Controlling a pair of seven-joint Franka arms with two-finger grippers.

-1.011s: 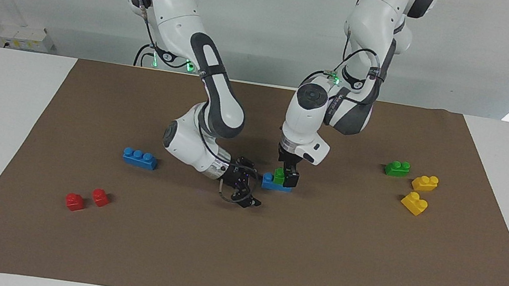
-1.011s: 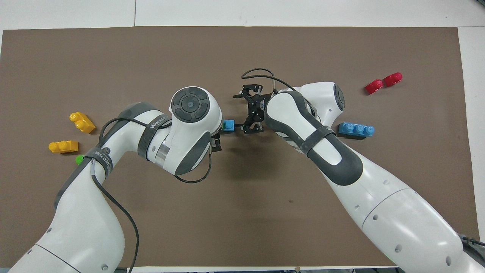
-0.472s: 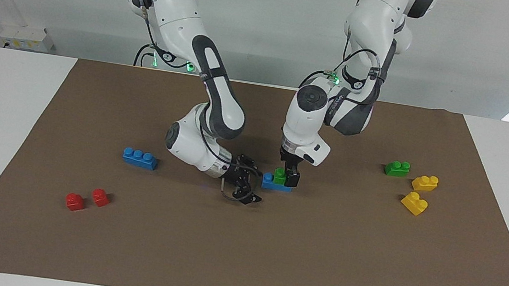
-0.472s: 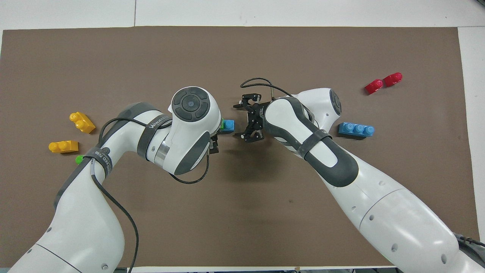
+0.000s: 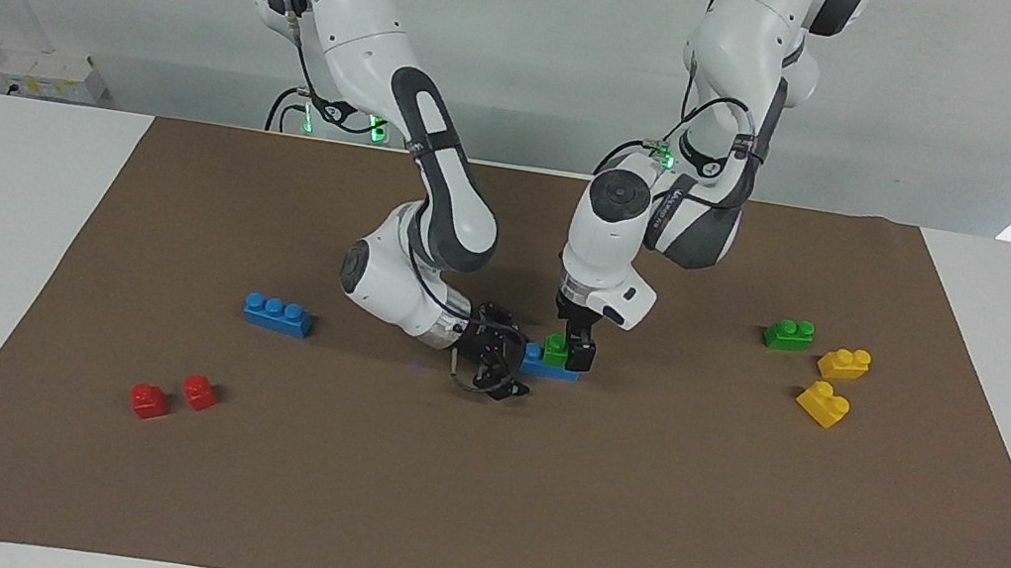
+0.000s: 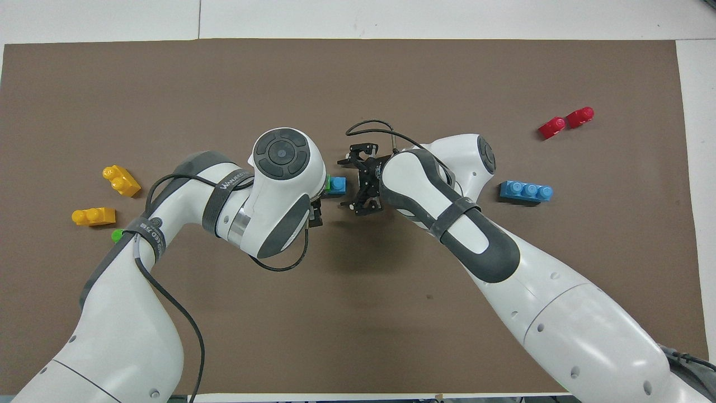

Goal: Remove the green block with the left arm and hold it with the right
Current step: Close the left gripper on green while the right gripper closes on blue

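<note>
**Still stacked: green block yet to come off**

Here the green block point(image 5: 556, 350) sits pressed on a blue brick point(image 5: 544, 363) at mid-mat. The left gripper point(image 5: 577, 355) stands down at the block, jaws spread, apparently straddling it rather than pinching. The right gripper point(image 5: 504, 371), low and lying sideways, fingers wide, is just beside the brick's end toward the right arm without clasping it. Judged from this, nothing is separated: bracing the brick, gripping the block and pulling remain.

Brown mat point(image 5: 532, 509) — loose blue brick point(image 5: 278, 314), red pair point(image 5: 173, 396), yellow pair point(image 5: 833, 383).
</note>
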